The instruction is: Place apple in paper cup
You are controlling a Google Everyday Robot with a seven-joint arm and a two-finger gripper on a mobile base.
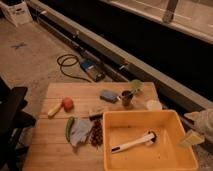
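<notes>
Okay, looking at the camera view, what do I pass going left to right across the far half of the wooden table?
banana → apple → flat blue object → dark metallic cup → paper cup → gripper, at the picture's right edge beside the yellow bin.

dim scene under a warm amber cast. the wooden table is evenly lit, and the yellow bin is the brightest large surface. the concrete floor reads dull grey-brown, and the wide band behind the table is almost black. the paper cup shows as a pale spot, the apple as a muted red. the gripper, at the right edge over the bin's right rim, catches pale light. shadows lie short and faint, close under the objects.
</notes>
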